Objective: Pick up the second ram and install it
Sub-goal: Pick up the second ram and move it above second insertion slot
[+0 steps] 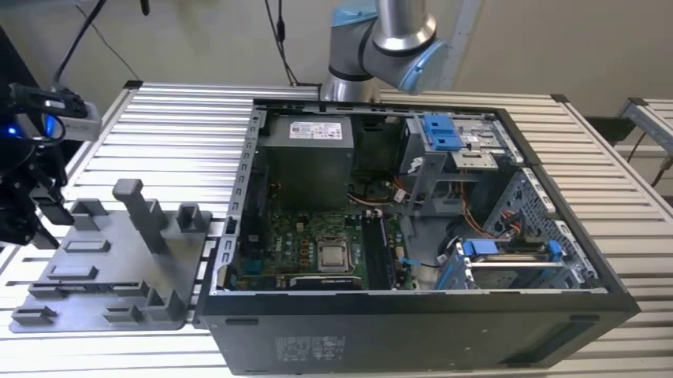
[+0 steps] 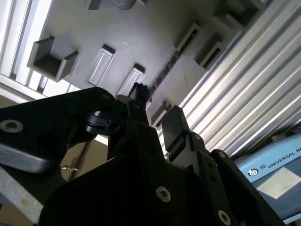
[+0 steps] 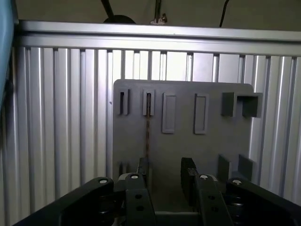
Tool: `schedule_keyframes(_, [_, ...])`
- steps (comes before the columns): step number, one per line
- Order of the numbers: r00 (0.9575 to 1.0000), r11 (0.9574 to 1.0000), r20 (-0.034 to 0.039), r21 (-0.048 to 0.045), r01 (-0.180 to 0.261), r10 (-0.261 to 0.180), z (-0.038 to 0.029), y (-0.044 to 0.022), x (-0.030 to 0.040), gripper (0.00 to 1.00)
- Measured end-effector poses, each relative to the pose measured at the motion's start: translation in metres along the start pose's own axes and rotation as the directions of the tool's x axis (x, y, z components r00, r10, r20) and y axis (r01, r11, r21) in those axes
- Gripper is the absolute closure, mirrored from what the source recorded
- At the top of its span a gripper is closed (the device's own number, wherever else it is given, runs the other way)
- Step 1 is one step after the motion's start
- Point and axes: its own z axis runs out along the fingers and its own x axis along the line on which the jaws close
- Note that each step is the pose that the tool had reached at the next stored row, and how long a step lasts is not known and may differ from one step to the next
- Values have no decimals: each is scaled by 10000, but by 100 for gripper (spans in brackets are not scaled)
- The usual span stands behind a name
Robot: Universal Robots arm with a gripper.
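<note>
The second ram [image 3: 147, 126] stands on edge in a long slot of the grey fixture plate [image 3: 183, 146], and shows as a thin dark strip. In the second wrist view the same strip [image 2: 165, 69] runs away from the fingertips. My gripper [image 3: 165, 173] hangs over the plate's near end, open, its two black fingers apart. One finger [image 3: 143, 170] lines up with the end of the ram; the other finger [image 3: 188, 175] is off to the side. In the exterior view my gripper [image 1: 40, 224] is at the far left, above the plate [image 1: 110, 260].
An open computer case [image 1: 421, 307] lies to the exterior view's right of the plate, with its motherboard [image 1: 305, 252], processor socket [image 1: 334, 256] and power supply [image 1: 307, 157] showing. Upright grey holders [image 1: 139, 213] rise from the plate. The ribbed aluminium table [image 1: 179, 134] lies under everything.
</note>
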Motion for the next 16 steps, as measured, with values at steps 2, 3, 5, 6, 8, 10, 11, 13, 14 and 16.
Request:
schedule_keyframes(2, [10000, 10000, 1, 1, -1, 1, 31, 0, 1, 58])
schedule_keyframes(3, [10000, 10000, 0, 0, -1, 1, 47, -1, 1, 58])
schedule_keyframes(5, [10000, 10000, 1, 1, -1, 1, 79, -1, 3, 58])
schedule_keyframes(6, [10000, 10000, 0, 3, -1, 1, 95, -1, 4, 58])
schedule_keyframes(8, [10000, 10000, -1, 12, -1, 1, 128, -2, 6, 58])
schedule_keyframes(10, [10000, 10000, 0, 21, 0, 0, 165, -3, 8, 58])
schedule_keyframes(11, [10000, 10000, -1, 23, -1, 1, 183, -3, 10, 58])
schedule_keyframes(13, [10000, 10000, 0, 26, 0, 0, 220, -3, 14, 58])
schedule_keyframes(14, [10000, 10000, -1, 26, 0, 0, 237, -3, 16, 58])
schedule_keyframes(16, [10000, 10000, 0, 35, 2, -2, 270, -3, 23, 58])
